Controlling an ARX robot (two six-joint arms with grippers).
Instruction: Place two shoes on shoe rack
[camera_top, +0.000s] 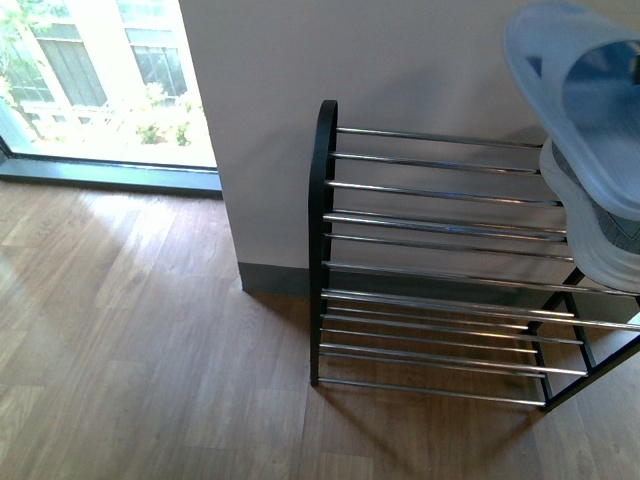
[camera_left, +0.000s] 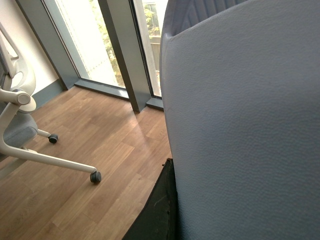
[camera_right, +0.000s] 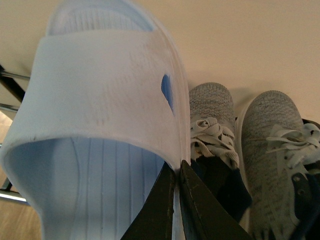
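R claw (camera_right: 175, 200) clamped on pale blue slide (camera_right: 100, 125) above rack (camera_top: 430, 230), beside two grey sneakers (camera_right: 212, 130). L claw (camera_left: 160, 210) pressed against another slide (camera_left: 240, 125); grip can't tell.

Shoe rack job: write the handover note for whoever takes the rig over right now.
Right tool: shut on a pale blue slide, held up over the right end of the shoe rack.
Left tool: shut on the second slide, away from the rack, over the floor by the window.
Two grey sneakers lie side by side beyond the right-held slide; the front view shows one sitting on the rack.
Done: sneakers set down.
Left: both slides still to place.
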